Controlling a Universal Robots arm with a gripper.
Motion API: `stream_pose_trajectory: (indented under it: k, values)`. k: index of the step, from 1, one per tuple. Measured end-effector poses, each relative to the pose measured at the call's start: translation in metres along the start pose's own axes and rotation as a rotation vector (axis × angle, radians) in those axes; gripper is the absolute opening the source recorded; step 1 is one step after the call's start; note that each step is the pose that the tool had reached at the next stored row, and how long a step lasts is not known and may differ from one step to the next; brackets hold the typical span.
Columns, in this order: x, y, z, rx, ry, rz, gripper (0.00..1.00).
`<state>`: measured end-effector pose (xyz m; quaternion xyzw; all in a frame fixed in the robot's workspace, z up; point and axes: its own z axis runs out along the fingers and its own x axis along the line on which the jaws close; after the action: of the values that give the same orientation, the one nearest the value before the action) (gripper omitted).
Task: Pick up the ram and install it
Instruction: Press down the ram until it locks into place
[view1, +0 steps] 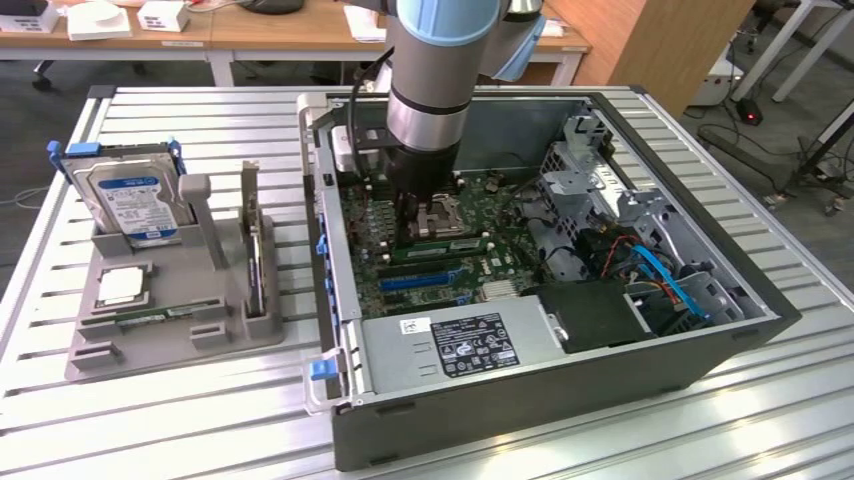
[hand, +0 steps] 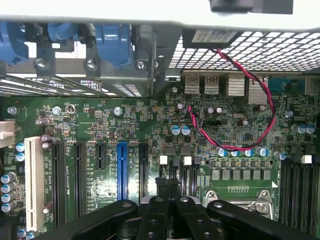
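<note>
apparently the pick has already been made. the hand (hand: 168, 190) is seen pressed together, its black fingers (hand: 155, 210) closed with nothing pinched between them, and it is held low inside the open case (view1: 667, 370), just above the board (hand: 150, 130) and close to the socket (hand: 240, 197). in the exterior view the arm (view1: 434, 90) is seen coming down from the upper middle of the frame into the case.

the ram (view1: 144, 318) is judged to be the green stick on the board, not the thin green strip lying flat in the front of the grey holder (view1: 174, 335), at the lower left of the exterior frame, well apart from the hand. in the same holder a drive (view1: 134, 200) and a card (view1: 251, 235) are stood upright behind it. holder and case are both carried by the slatted surface (view1: 534, 440).

that green stick (view1: 447, 243) is seen on the board, just below the hand in the exterior frame. it appears seated already, though this cannot be told for sure.

the step in hand is therefore taken to be the pressing of the ram into its slot. for that, the hand would have to be kept shut and pressed straight down on the stick. the stick is thin and stands in its slot, so a careful line-up along its long edges would be called for.
</note>
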<state>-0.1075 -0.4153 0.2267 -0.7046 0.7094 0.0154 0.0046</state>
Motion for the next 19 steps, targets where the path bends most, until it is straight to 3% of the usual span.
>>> stream_pose_trajectory:
  k: [19]
  values:
    - [0.0001, -0.0001, 0.0021, 0.0001, 0.0, 0.0, 0.09]
